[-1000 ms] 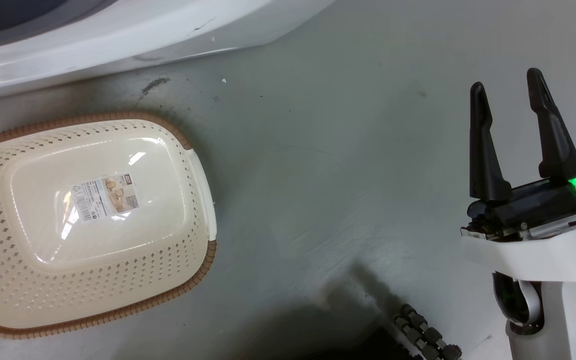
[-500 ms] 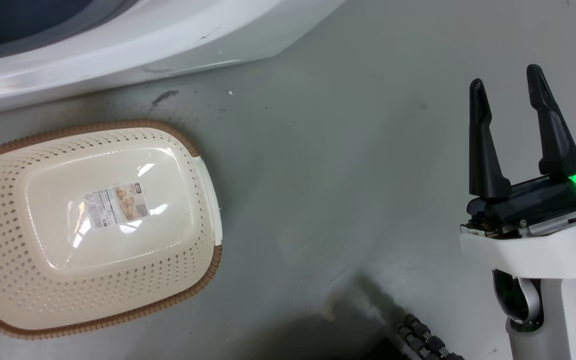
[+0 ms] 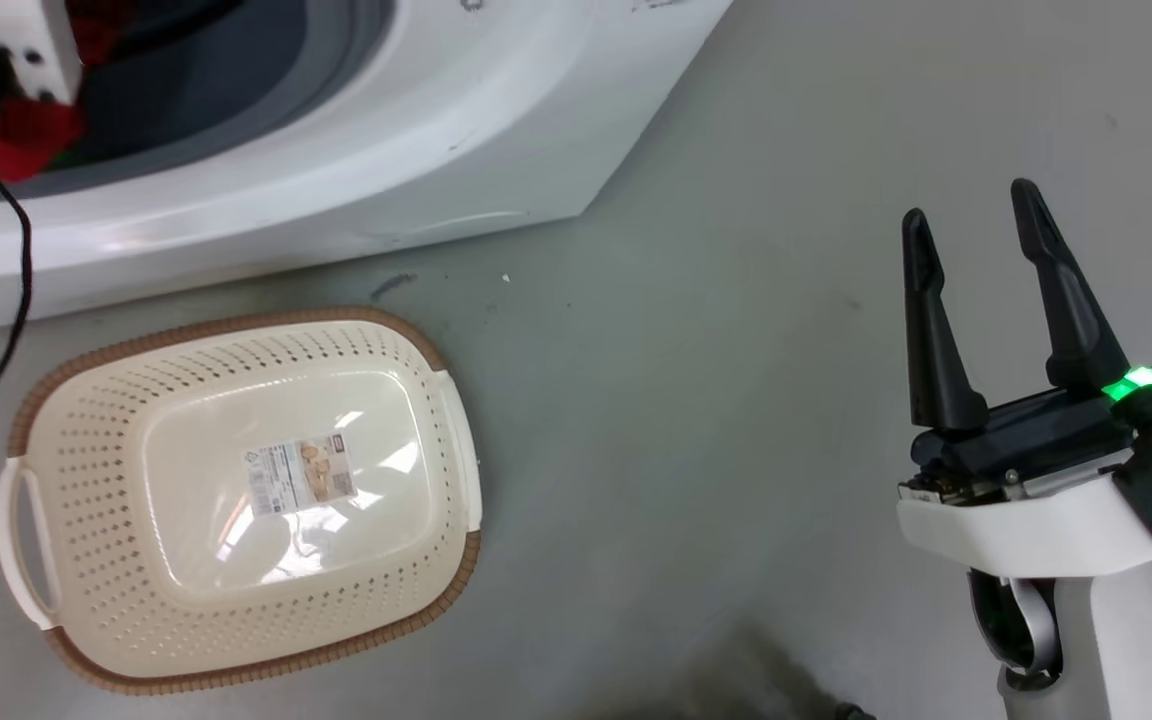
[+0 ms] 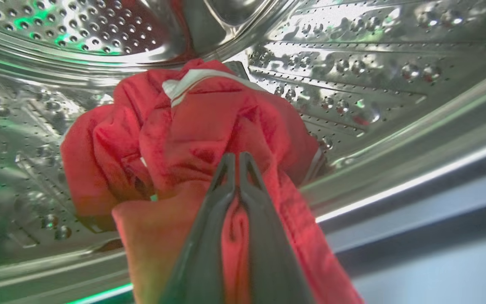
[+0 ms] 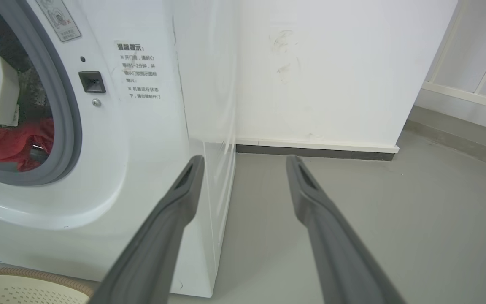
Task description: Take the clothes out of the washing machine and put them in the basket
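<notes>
One bunch of the red clothes (image 4: 192,122) is pinched in your left jaws, inside the washing machine (image 3: 386,170) drum (image 4: 352,55). Your head camera has just tipped up, so the round door hole (image 3: 236,60) shows now; the basket (image 3: 96,480) did not move. It sits on the floor (image 3: 686,400) near the machine. Your right jaws are spread wide, holding nothing. I think the pull out comes next.

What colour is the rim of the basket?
Brown rim, on a cream basket with little holes. The head view shows it best.
</notes>
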